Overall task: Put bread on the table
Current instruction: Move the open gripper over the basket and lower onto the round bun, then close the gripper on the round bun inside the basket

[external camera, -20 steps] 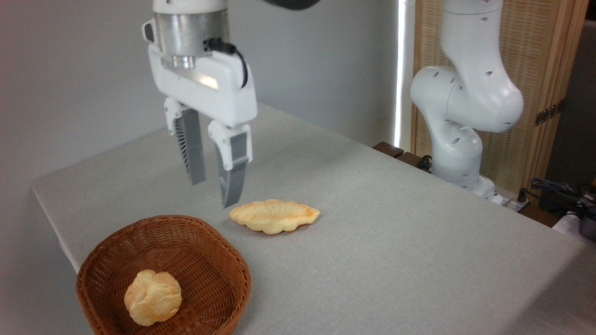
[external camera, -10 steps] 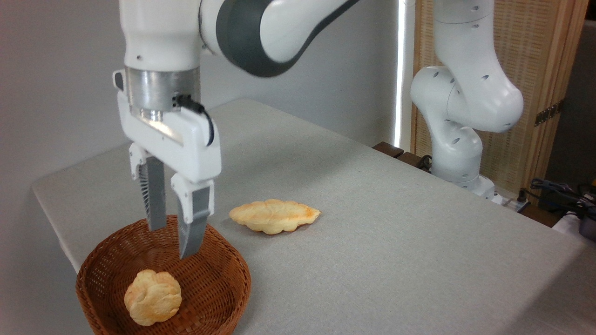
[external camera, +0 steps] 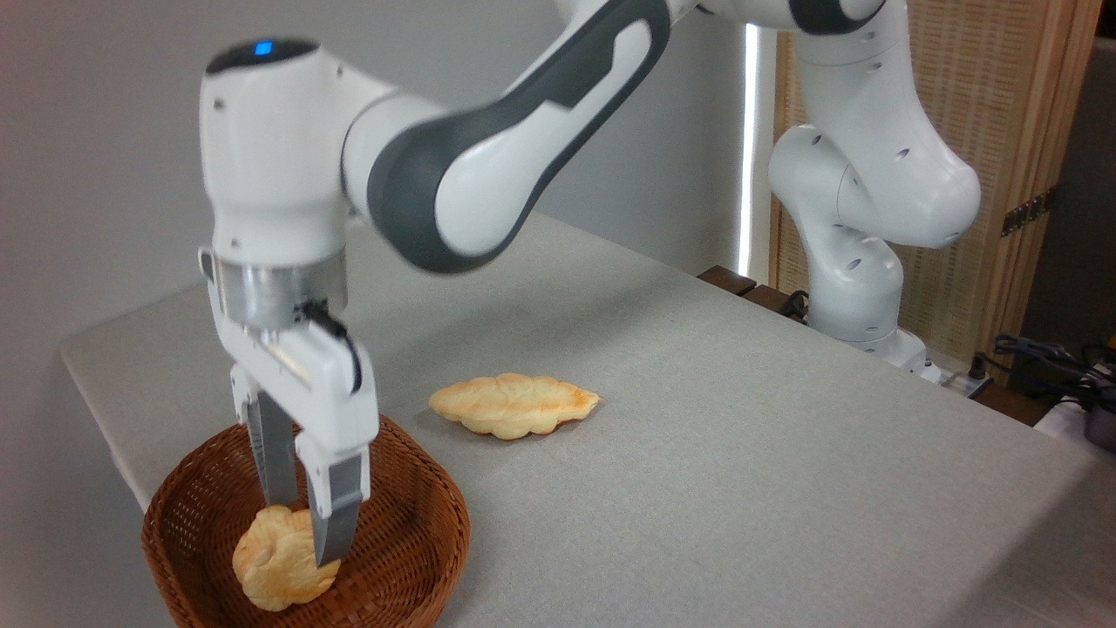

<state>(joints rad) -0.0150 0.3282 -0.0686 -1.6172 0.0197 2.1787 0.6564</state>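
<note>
The bread, a small lumpy cream-yellow bun, lies in the round brown wicker basket at the front left of the grey table. My gripper has come down into the basket, pointing straight down and open. Its fingers straddle the bun's upper right part. One finger stands behind the bun with its tip hidden; the other finger crosses in front of it. The bun rests on the basket floor.
A longer flat leaf-shaped golden loaf lies on the table just right of the basket. The arm's white base stands at the table's far right edge, with cables beside it.
The gripper has moved left and toward the camera from above the table, then dropped into the basket until its fingers flank the bun. The bun and the loaf have not moved.
</note>
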